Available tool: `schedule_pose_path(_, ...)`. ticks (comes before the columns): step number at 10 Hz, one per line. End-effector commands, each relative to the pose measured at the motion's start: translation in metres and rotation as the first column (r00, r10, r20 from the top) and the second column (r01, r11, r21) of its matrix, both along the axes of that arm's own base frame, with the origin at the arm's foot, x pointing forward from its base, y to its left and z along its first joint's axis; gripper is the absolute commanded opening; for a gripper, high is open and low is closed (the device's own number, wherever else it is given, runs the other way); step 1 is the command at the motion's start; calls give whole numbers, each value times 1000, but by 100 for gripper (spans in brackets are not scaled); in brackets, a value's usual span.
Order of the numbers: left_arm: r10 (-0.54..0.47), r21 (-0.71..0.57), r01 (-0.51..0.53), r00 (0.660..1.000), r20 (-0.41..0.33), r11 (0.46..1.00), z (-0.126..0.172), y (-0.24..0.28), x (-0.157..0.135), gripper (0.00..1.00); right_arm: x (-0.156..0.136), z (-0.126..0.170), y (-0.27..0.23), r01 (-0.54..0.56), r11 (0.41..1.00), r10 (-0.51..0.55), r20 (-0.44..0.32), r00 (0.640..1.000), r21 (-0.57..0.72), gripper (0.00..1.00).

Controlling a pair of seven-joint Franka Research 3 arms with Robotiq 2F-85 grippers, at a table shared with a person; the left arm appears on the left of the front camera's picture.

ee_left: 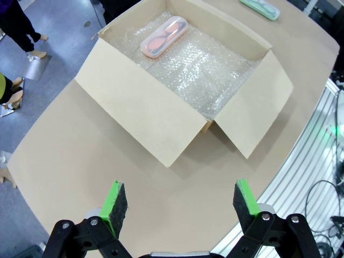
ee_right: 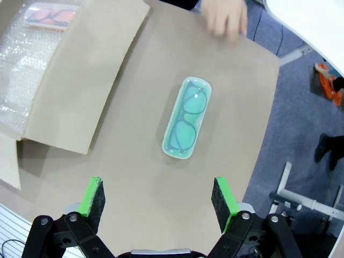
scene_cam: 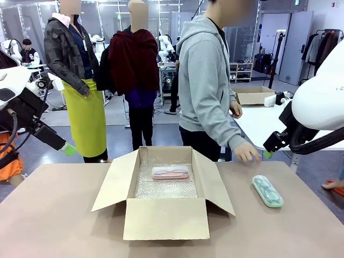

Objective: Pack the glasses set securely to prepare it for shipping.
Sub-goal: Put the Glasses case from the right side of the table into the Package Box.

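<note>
Glasses set is two oblong, round-cornered cases with clear lids: one pale pink case, one mint green case. Pink one lies on the bumpy bubble wrap lining the single brown cardboard box, all flaps folded out. Green one lies flat on the tan table to the box's right, well apart from it. Right wrist view lets you see dark frames through the green lid, front view is too small for that. A person's hand hovers by the table's far edge, fingers down. Over the table, the left gripper and the right gripper both hang with jaws wide apart — nothing between the green pads.
</note>
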State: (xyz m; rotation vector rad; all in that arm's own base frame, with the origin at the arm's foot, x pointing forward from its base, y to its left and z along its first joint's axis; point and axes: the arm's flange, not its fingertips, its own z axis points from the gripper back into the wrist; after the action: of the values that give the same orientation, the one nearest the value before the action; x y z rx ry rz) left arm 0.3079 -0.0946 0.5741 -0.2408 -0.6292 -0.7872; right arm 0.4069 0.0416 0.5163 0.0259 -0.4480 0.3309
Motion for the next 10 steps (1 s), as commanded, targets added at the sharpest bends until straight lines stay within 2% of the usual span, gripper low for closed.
schedule_pose_path(1,-11,-10,11,1000,17,1000,0,1,0,100,31,-3,-3,75,997,-73,-91,993,19,100)
schedule_pose_path(4,-11,-10,11,1000,17,1000,0,1,0,100,72,-28,-13,137,990,-128,-231,965,21,100)
schedule_pose_path(6,-11,-10,11,1000,17,1000,0,1,0,100,90,-49,-14,169,985,-152,-294,944,31,100)
schedule_pose_path(8,-11,-10,11,1000,17,1000,0,1,0,100,111,-69,-24,199,979,-176,-354,918,31,100)
schedule_pose_path(10,-11,-10,11,1000,17,1000,0,1,0,100,129,-98,-30,244,970,-234,-369,900,-21,100)
